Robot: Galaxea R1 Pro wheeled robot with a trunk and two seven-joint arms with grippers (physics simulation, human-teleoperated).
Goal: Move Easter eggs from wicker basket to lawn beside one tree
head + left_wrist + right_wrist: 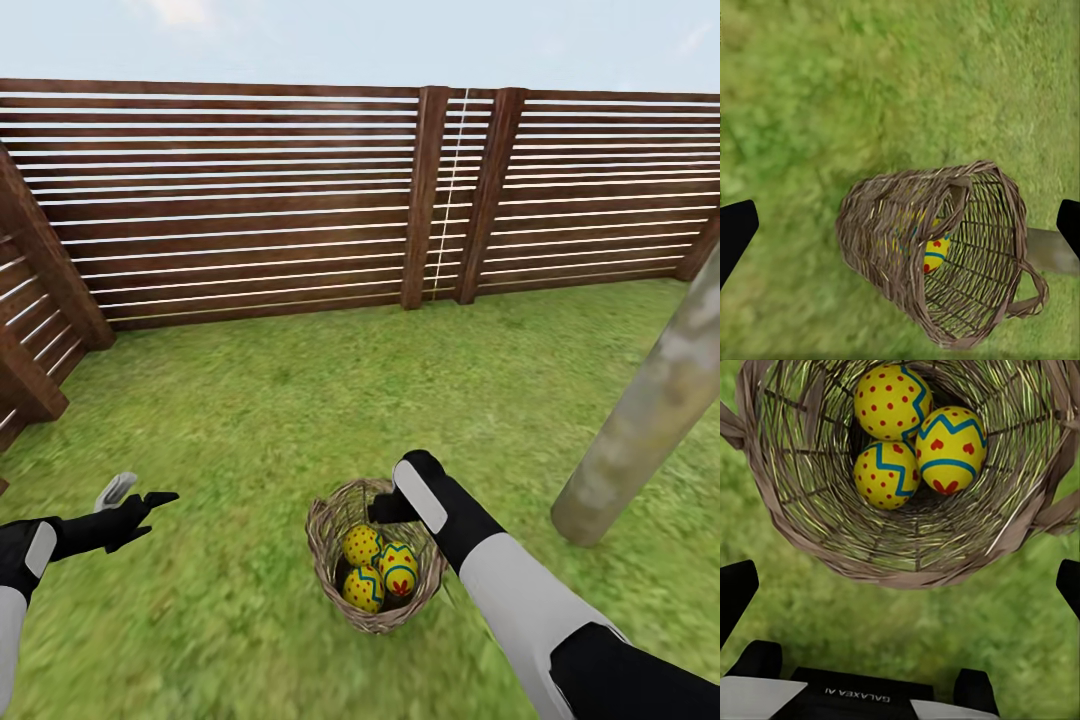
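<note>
basket (376, 568) on lawn (300, 400), three eggs (381, 574) inside | right gripper (385, 508) at its 12 o'clock rim, spread wide, empty | left gripper (135, 497) at 9 o'clock, open, empty | tree (655, 400) at 2 o'clock

Yellow Easter eggs with red marks and blue-green zigzag bands (919, 441): three, all inside the basket.
Round brown open-weave wicker basket (326, 530): one, on the grass.
Pale grey-beige mottled tree trunk (650, 410): one, well to the basket's right.
Black robot grippers: two, the left gripper (140, 497) and the right gripper (385, 500).
Dark brown horizontal-slat wooden fence (240, 190): one, running along the far edge of the grass.
</note>
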